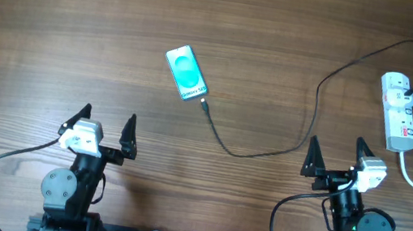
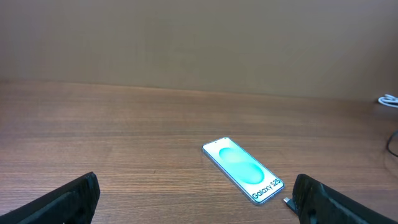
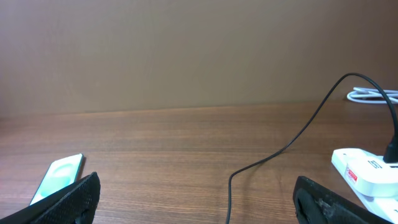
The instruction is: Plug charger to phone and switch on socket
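We see the left tool [image 1: 109,115] and right tool [image 1: 337,143] spread wide, both empty. The phone [image 1: 187,72] lies farther out between them, with the charger [image 1: 250,156] tip just beside it.

From above, the light falls even and soft over the table [image 1: 55,27], and shadows are faint with blurred edges. The wood grain reads sharply, without glare. The socket [image 1: 398,111] is so white that it nearly burns out, and the phone [image 1: 186,73] glows brighter than anything around it. My wrist views are dimmer and browner. In them my fingers [image 2: 62,202] are near-black, out-of-focus masses in the bottom corners, though the phone's text stays legible and the far wall looks flat and hazy.
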